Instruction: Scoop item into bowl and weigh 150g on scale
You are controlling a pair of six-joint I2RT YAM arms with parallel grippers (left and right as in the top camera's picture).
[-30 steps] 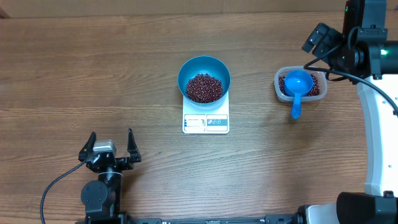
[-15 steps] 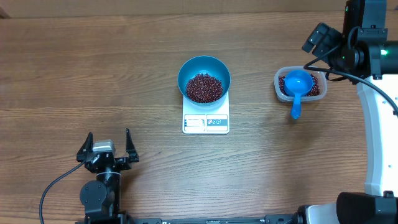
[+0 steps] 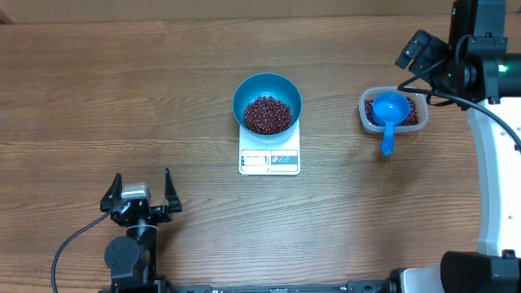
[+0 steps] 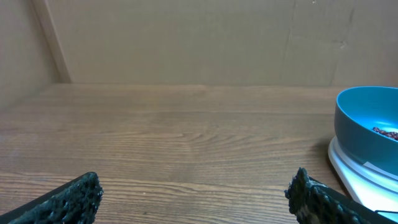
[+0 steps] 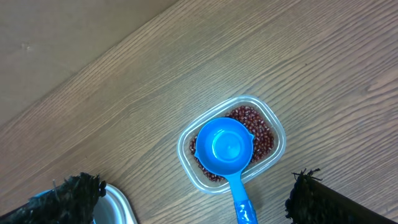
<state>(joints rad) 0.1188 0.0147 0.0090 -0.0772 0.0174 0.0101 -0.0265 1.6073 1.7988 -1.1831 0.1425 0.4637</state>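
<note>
Beans (image 3: pixel 267 114) heaped in bowl (image 3: pixel 244 94) on scale (image 3: pixel 269 160), both arms idle.
Left gripper (image 3: pixel 144 174), nearest at 7 o'clock of the table (image 3: pixel 122 81), has its fingers spread wide on nothing. Farther in, the scale sits mid-table with the blue bowl on it, beans inside. At its 3 o'clock a clear tub (image 3: pixel 364 114) holds more beans and a blue scoop (image 3: pixel 390 108); right gripper (image 5: pixel 194 190), jaws apart and empty, seemingly hovers above it.
</note>
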